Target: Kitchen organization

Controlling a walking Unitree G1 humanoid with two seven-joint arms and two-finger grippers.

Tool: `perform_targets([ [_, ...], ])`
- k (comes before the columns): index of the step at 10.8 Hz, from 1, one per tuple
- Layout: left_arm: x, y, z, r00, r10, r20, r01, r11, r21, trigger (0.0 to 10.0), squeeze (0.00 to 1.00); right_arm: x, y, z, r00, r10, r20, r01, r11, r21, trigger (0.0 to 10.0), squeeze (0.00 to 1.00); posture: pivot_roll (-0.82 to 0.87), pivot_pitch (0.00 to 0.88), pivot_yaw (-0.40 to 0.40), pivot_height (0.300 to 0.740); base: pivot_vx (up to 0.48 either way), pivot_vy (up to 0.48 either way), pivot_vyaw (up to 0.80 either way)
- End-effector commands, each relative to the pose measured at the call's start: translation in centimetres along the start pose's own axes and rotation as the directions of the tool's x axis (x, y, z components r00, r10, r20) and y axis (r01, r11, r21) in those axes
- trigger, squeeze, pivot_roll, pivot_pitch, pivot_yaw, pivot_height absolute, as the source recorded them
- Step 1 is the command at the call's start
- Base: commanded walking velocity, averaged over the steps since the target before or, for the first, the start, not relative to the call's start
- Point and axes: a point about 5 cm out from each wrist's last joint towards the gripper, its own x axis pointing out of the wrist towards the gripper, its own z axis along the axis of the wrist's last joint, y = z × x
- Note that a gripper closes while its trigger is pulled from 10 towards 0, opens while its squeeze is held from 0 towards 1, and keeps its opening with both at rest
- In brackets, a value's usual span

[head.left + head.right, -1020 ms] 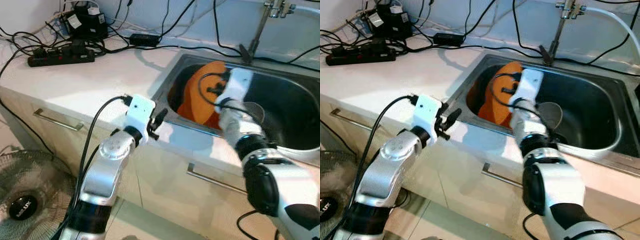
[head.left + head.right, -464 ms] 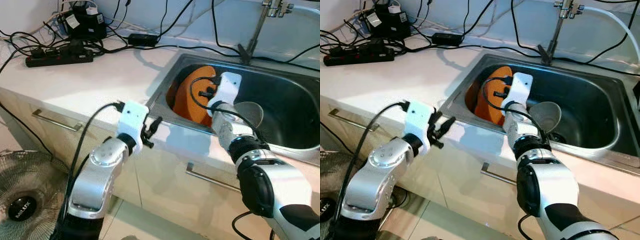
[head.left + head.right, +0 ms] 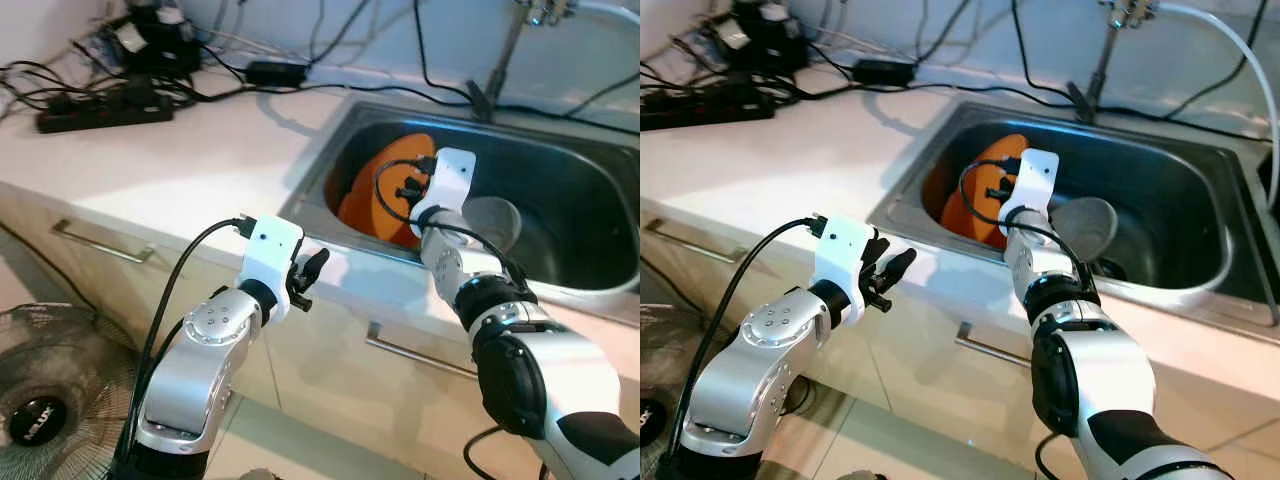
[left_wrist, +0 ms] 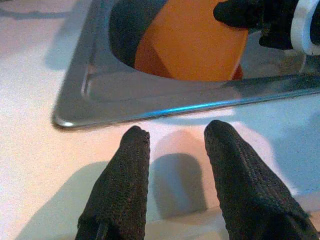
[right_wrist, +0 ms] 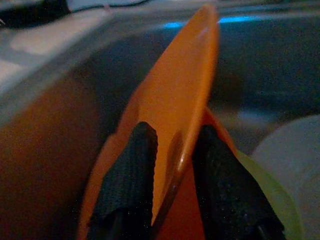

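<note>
Your right gripper (image 5: 172, 175) pinches the orange plate's (image 5: 177, 120) rim, plate edge-on between its fingers. Left gripper (image 4: 172, 165) open, empty, short of the sink (image 4: 165, 97).

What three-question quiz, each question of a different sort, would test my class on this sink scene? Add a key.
1. True or false: the right gripper has its fingers on either side of the orange plate.
2. Where is the left gripper?
A. inside the sink
B. over the counter edge, beside the sink
C. on the power strip
3. Fill in: the orange plate stands on edge inside the ____.

Key:
1. True; the plate's rim runs between the two fingers.
2. B; its fingers are apart and hold nothing, above the counter.
3. sink.
</note>
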Motion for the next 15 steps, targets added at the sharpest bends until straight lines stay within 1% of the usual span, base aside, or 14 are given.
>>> perform_targets([
  [1,-0.2,-0.2,-0.2,1.000,-0.006,-0.014,0.006,1.000,0.005,10.0,0.00,-0.1,0.3,-0.7,1.000,0.014,-0.017,-0.014,0.999,-0.037,10.0,0.00,0.34,0.158,0.024,0.740,0.000,0.000,0.00],
  [2,-0.2,-0.2,-0.2,1.000,-0.005,-0.017,0.005,1.000,0.005,10.0,0.00,-0.2,0.3,-0.7,1.000,0.012,-0.015,-0.012,0.999,-0.047,10.0,0.00,0.34,0.159,0.025,0.740,0.000,0.000,0.00],
  [3,-0.1,-0.2,-0.2,1.000,-0.006,-0.021,0.006,1.000,0.005,10.0,0.00,-0.1,0.1,-0.5,1.000,0.006,0.001,-0.006,0.997,-0.080,10.0,0.00,0.33,0.160,0.027,0.740,0.000,0.000,0.00],
  [5,0.0,-0.5,-0.3,0.999,-0.022,-0.028,0.022,1.000,0.001,10.0,0.00,-0.1,0.0,-0.4,1.000,0.005,0.013,-0.003,0.993,-0.116,10.0,0.00,0.33,0.158,0.030,0.740,0.000,0.000,0.00],
  [6,0.1,-0.4,-0.3,0.999,-0.024,-0.030,0.024,1.000,0.005,10.0,0.00,-0.1,0.1,-0.3,1.000,0.014,0.022,-0.011,0.985,-0.170,10.0,0.00,0.33,0.154,0.028,0.740,0.000,0.000,0.00],
  [7,0.2,-0.3,-0.3,0.999,-0.021,-0.031,0.022,1.000,0.013,10.0,0.00,-0.1,0.1,-0.2,0.999,0.013,0.034,-0.005,0.976,-0.220,10.0,1.00,0.33,0.151,0.027,0.740,0.000,0.000,0.00],
  [8,0.2,-0.2,-0.3,0.999,-0.019,-0.032,0.020,1.000,0.014,10.0,0.00,-0.1,0.1,0.3,0.999,0.010,0.048,0.001,0.976,-0.218,10.0,0.69,0.33,0.149,0.028,0.740,0.000,0.000,0.00],
  [9,0.2,-0.2,-0.3,0.999,-0.019,-0.032,0.019,1.000,0.014,10.0,0.00,0.0,0.2,0.5,0.998,0.012,0.056,0.001,0.976,-0.218,10.0,0.11,0.33,0.148,0.027,0.740,0.000,0.000,0.00],
  [10,0.3,-0.2,-0.3,0.999,-0.020,-0.031,0.021,1.000,0.012,10.0,0.00,0.0,0.3,0.9,0.997,0.018,0.071,-0.001,0.973,-0.230,10.0,0.00,0.32,0.145,0.027,0.740,0.000,0.000,0.00],
  [11,0.3,-0.3,-0.3,0.999,-0.024,-0.030,0.025,1.000,0.008,10.0,0.00,0.1,0.3,1.1,0.997,0.019,0.079,0.000,0.972,-0.234,10.0,0.00,0.32,0.143,0.029,0.740,0.000,0.000,0.00],
  [12,0.4,-0.2,-0.3,0.999,-0.025,-0.029,0.025,1.000,0.008,10.0,0.00,0.1,0.1,1.7,0.995,0.015,0.094,0.008,0.971,-0.238,10.0,1.00,0.32,0.141,0.029,0.740,0.000,0.000,0.00],
  [13,0.5,-0.2,-0.3,0.999,-0.025,-0.029,0.025,1.000,0.009,10.0,0.00,0.2,-0.1,2.1,0.994,0.001,0.108,0.027,0.967,-0.255,10.0,1.00,0.32,0.140,0.030,0.740,0.000,0.000,0.00],
  [14,0.5,-0.2,-0.3,0.999,-0.026,-0.029,0.027,1.000,0.010,10.0,0.00,0.2,-0.5,3.0,0.989,-0.013,0.146,0.059,0.947,-0.315,10.0,0.00,0.31,0.140,0.031,0.740,0.000,0.000,0.00],
  [15,0.6,-0.2,-0.3,0.999,-0.029,-0.029,0.029,1.000,0.011,10.0,0.00,0.3,-0.6,3.5,0.985,-0.015,0.170,0.072,0.941,-0.330,10.0,0.00,0.31,0.138,0.032,0.740,0.000,0.000,0.00],
])
